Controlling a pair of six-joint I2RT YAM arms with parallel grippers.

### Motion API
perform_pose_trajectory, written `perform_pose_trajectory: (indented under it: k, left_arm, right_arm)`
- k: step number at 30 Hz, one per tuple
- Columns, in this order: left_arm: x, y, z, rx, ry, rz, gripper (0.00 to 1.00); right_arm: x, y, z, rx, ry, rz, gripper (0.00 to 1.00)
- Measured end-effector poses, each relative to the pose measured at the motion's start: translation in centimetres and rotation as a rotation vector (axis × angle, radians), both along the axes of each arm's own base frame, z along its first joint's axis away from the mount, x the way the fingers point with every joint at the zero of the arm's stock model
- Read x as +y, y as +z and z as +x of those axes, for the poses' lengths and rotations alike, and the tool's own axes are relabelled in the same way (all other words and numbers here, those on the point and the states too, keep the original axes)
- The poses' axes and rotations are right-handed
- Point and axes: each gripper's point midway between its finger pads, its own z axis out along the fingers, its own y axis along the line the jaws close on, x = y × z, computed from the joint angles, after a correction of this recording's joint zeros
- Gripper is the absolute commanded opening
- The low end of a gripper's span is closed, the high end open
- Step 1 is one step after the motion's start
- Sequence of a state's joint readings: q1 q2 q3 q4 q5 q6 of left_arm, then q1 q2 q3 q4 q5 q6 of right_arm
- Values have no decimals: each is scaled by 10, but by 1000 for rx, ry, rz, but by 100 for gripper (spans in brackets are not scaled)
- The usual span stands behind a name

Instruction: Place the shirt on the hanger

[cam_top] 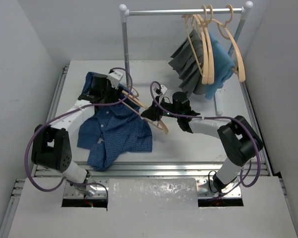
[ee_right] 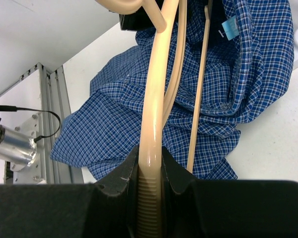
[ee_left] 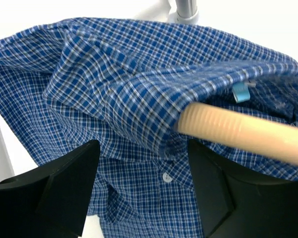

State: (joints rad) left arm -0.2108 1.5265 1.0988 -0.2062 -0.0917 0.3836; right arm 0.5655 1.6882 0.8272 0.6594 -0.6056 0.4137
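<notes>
The right gripper (ee_right: 150, 168) is clamped on one end of the hanger (ee_right: 156, 89), whose far arm runs toward ten o'clock into the shirt (ee_left: 129, 74), bunched on the table (cam_top: 188, 144). The left gripper (ee_left: 141, 168), jaws apart, straddles fabric draped over that arm. The step looks like threading, and the next move calls for pinching the cloth and drawing it over the shoulder. There are no containers; the rack (cam_top: 184, 11) at one o'clock carries spare hangers (cam_top: 207, 44).

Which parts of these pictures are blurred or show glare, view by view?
Top external: even light, mottled glare on the shiny plate between the arm bases. Left wrist: the shirt is sharp, the hanger and the near fingers are soft. Right wrist: a bright streak runs along the hanger.
</notes>
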Motion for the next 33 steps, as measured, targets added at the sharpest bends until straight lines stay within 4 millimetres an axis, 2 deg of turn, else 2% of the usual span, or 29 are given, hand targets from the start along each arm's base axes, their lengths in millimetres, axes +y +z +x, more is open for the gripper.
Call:
perform_pose_trajectory:
  k: [4, 7, 8, 12, 16, 18, 20, 24, 26, 30, 33]
  left_arm:
    - [-4, 8, 9, -45, 17, -42, 45]
    - [-7, 12, 14, -70, 26, -69, 18]
    - [-7, 10, 16, -72, 27, -73, 1]
    - [-9, 1, 16, -50, 28, -78, 0]
    - [-19, 5, 9, -30, -24, -113, 0]
    - [-28, 15, -2, -16, -80, -149, 0]
    - [-40, 33, -17, -19, -149, -190, 0]
    - [-55, 72, -41, -45, -270, -234, 0]
    - [-61, 85, -50, -48, -324, -245, 0]
    - [-72, 90, -70, 2, -425, -262, 0]
    - [-78, 86, -85, 57, -489, -272, 0]
  right_arm:
    - [0, 0, 1, 0, 0, 2, 0]
    - [2, 0, 2, 0, 0, 2, 0]
    - [2, -1, 3, 0, -1, 2, 0]
    - [2, -2, 3, 6, -1, -2, 0]
    - [5, -1, 7, 1, 3, -7, 0]
    - [9, 0, 10, -10, 15, -10, 0]
    - [16, 5, 13, -27, 37, -7, 0]
    - [29, 25, 20, -90, 92, 12, 0]
    - [33, 37, 23, -123, 109, 25, 0]
    - [41, 52, 26, -163, 149, 47, 0]
    - [44, 52, 26, -164, 175, 54, 0]
